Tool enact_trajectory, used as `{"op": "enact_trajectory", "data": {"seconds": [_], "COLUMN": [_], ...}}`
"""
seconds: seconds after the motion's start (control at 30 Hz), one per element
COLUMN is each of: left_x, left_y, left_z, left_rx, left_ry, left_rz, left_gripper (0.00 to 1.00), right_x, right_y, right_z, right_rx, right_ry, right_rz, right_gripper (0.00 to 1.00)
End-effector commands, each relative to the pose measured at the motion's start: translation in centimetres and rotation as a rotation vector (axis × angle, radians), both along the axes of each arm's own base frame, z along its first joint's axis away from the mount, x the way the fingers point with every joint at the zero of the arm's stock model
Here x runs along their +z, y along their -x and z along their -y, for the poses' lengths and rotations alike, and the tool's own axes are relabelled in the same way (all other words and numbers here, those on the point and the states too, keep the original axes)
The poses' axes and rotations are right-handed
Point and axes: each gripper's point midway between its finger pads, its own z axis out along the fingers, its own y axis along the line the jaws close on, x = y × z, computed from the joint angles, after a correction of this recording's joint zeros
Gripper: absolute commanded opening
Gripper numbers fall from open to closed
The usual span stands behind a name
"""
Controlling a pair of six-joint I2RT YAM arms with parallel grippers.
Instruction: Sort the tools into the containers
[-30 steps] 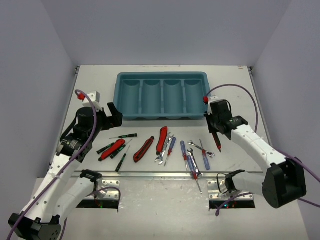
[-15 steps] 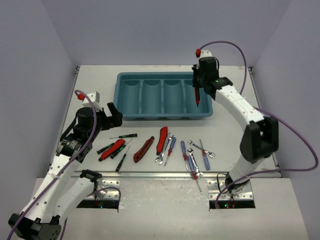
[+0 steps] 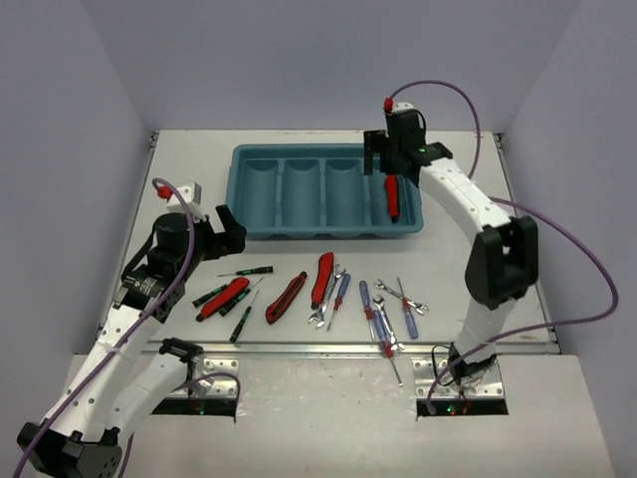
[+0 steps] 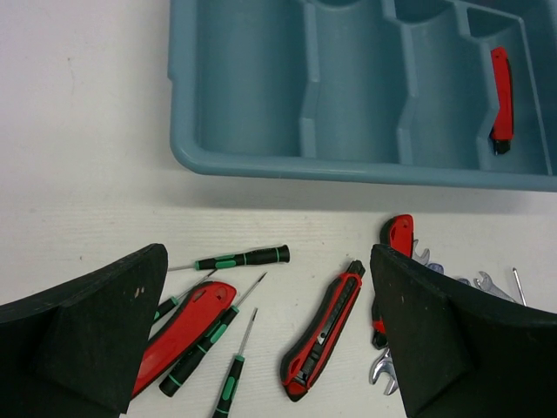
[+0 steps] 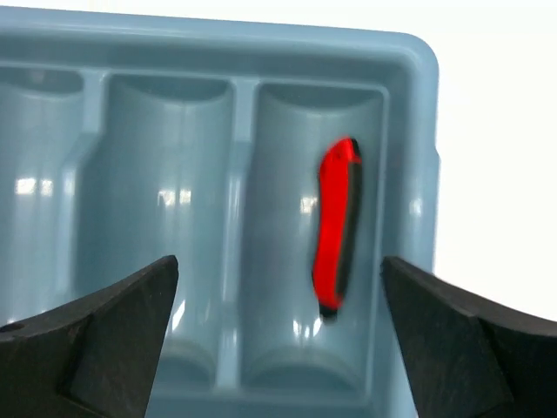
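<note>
1. right gripper (image 3: 386, 164) (image 5: 278, 287): jaws spread wide, holding nothing and touching nothing. it hangs over the far end of the tray's (image 3: 318, 149) (image 5: 261, 35) rightmost compartment (image 3: 393, 217) (image 5: 287, 348), the 3 o'clock end.
2. red-and-black tool (image 3: 391, 196) (image 5: 337, 226) (image 4: 499, 96) lies flat in that compartment, lengthwise 12-to-6, free of the fingers.
3. left gripper (image 3: 224, 234) (image 4: 268, 261): also wide open and empty, hovering above the table (image 3: 468, 269) at 8 o'clock of the tray.
4. vs 1 s ago: the right gripper was clamped on the red-and-black tool off the tray's near-right corner. half a second ago it carried the tool over the compartment. now the tool is released. the left arm has not moved.
5. the row of tools on the table at 6 o'clock of the tray is unchanged: red-handled tools (image 3: 286, 297) (image 4: 324, 335), precision screwdrivers (image 3: 246, 271) (image 4: 231, 259), blue-handled screwdrivers (image 3: 366, 299), wrenches (image 3: 400, 296).
6. hard to read: the right wrist view is blurred, so i can't tell what kind of tool the dropped one is. in the left wrist view the fingers (image 4: 87, 340) cover both lower corners and cut off the wrenches. in the top view the right gripper hides the compartment's far end.
</note>
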Motion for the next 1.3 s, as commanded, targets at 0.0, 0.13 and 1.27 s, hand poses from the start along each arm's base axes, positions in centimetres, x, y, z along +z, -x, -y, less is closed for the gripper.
{"op": "enact_trajectory", "data": {"seconds": [0.0, 0.13, 1.27], "left_x": [1.0, -0.1, -20.1], "left_y": [-0.5, -0.7, 4.0], "left_z": [0.9, 2.8, 13.4], "left_rx": [-0.042, -0.152, -0.354], "left_ry": [0.011, 0.017, -0.366], "left_rz": [0.045, 0.009, -0.626], "left_gripper": [1.0, 1.0, 0.7], "right_x": [8.3, 8.4, 2.4], "right_y": [4.6, 10.5, 23.7], "right_z": [-0.9, -3.7, -2.3], "right_rx": [0.029, 0.205, 0.423], "right_ry": [-0.153, -0.375, -0.411], "right_rz": [0.202, 0.204, 0.144], "right_gripper": [0.99, 0.99, 0.99]}}
